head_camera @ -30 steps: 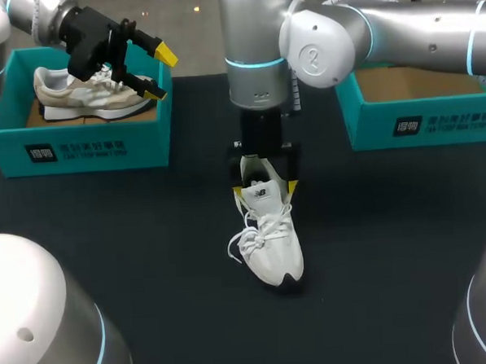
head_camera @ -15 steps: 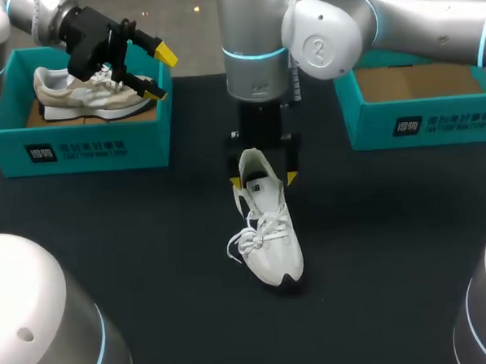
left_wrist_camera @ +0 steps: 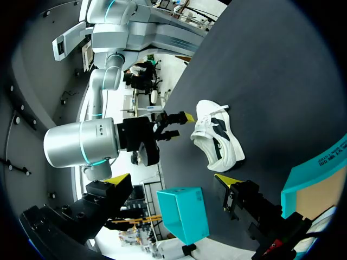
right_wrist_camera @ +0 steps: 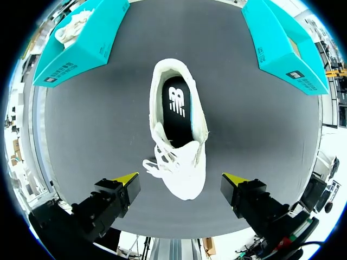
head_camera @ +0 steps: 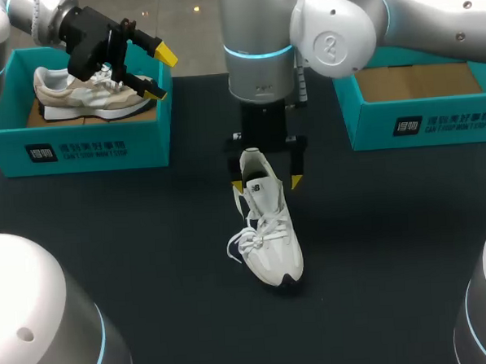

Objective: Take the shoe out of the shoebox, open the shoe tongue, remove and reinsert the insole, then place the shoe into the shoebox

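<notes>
A white shoe (head_camera: 268, 234) lies on the black table (head_camera: 148, 236), toe toward the near edge, laces loose. My right gripper (head_camera: 267, 183) hangs open just above its heel, one yellow tip on each side, touching nothing. Looking down from the right wrist, the shoe (right_wrist_camera: 179, 135) sits below the open right gripper (right_wrist_camera: 180, 179), and a black insole (right_wrist_camera: 176, 105) lies inside it. My left gripper (head_camera: 161, 72) stands open over the left teal shoebox (head_camera: 78, 146), which holds a beige shoe (head_camera: 88, 96). From the left wrist, the white shoe (left_wrist_camera: 219, 143) lies ahead of the open left gripper (left_wrist_camera: 169, 180).
A second teal shoebox (head_camera: 419, 124) with a bare cardboard floor stands at the back right, seen too in the right wrist view as the right shoebox (right_wrist_camera: 282, 43). The left shoebox (right_wrist_camera: 81, 46) is opposite it. Black table surface surrounds the white shoe.
My right gripper has risen from around the shoe's heel to just above it, still open. The white shoe stays put. My left arm has not moved.
</notes>
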Action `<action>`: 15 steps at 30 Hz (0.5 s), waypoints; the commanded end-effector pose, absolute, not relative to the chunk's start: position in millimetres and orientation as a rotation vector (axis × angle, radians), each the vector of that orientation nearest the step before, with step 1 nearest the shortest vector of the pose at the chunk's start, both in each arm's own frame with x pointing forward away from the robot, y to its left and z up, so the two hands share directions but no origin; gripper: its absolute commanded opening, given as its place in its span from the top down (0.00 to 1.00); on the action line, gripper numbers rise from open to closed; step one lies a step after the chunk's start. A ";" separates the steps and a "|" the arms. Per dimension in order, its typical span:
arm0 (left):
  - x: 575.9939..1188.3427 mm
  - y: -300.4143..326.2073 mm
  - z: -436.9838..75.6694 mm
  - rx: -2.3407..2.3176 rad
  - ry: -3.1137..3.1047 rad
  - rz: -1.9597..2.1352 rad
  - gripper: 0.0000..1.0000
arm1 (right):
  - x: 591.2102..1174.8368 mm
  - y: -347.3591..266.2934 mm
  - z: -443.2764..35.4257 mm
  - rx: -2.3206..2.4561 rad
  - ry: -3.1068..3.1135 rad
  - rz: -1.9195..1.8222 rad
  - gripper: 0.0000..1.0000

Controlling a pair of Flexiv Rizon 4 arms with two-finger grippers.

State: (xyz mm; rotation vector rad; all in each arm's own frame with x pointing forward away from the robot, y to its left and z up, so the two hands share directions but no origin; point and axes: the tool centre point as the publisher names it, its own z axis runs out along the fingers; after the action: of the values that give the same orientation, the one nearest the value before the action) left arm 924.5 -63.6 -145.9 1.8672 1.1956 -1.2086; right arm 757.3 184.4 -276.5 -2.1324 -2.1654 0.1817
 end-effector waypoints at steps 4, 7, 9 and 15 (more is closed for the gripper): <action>924.5 -63.1 -145.5 1.872 1.196 -1.207 0.00 | 741.9 174.1 -265.2 -2.149 -2.155 0.178 0.00; 924.5 -63.1 -145.5 1.872 1.196 -1.207 0.00 | 733.4 171.9 -261.4 -2.151 -2.145 0.186 0.00; 924.5 -63.1 -145.5 1.872 1.196 -1.207 0.00 | 728.3 172.0 -258.4 -2.145 -2.142 0.185 0.00; 924.5 -63.1 -145.5 1.872 1.196 -1.207 0.00 | 721.9 176.6 -259.6 -2.080 -2.138 0.158 1.00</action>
State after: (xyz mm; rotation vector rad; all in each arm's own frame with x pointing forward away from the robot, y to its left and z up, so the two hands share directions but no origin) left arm 924.5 -63.6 -145.9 1.8672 1.1956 -1.2086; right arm 722.7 180.0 -254.3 -2.0982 -2.1470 0.1808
